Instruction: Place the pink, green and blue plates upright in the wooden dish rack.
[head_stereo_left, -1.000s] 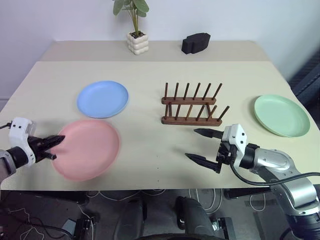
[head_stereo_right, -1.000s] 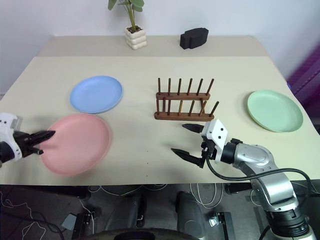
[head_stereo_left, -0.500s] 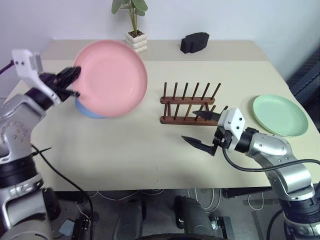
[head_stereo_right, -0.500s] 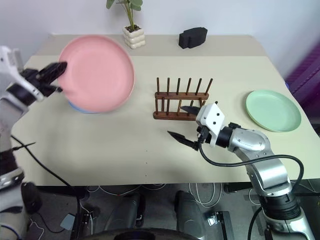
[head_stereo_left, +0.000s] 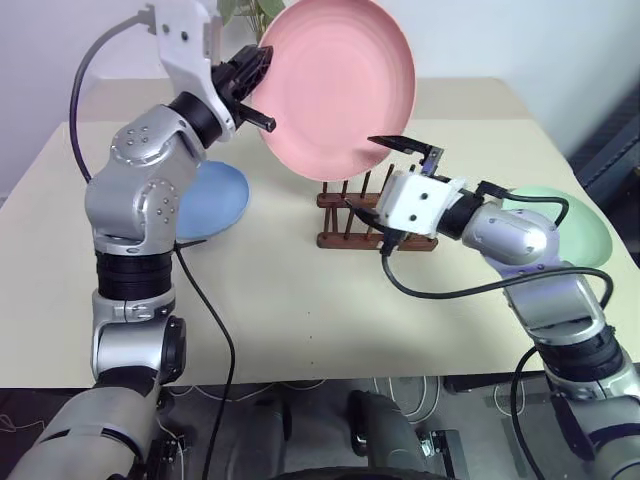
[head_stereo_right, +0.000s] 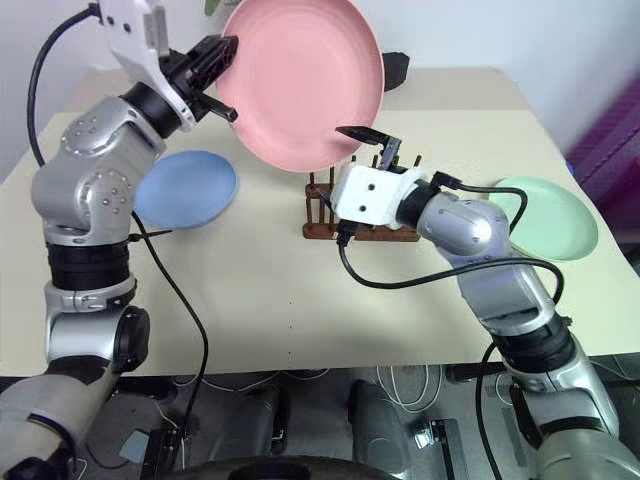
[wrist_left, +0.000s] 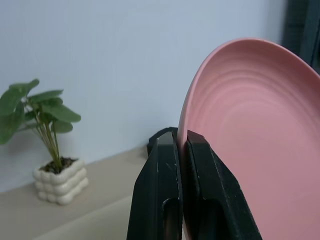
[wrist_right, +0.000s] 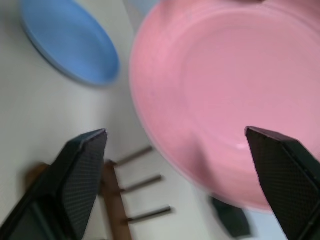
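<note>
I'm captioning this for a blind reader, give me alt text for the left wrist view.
Two black fingers pinch the rim of a round pink plate held on edge. Behind, a green plant in a knobbly white pot stands on a beige table against a pale wall.

The left arm is raised high, elbow bent, its left hand (head_stereo_left: 262, 88) pinched tight on the rim of the pink plate (head_stereo_left: 338, 85) and holding it up on edge. The right arm reaches in across the front, its right hand (head_stereo_left: 385, 180) level with fingers spread wide just under the plate's lower edge.
</note>
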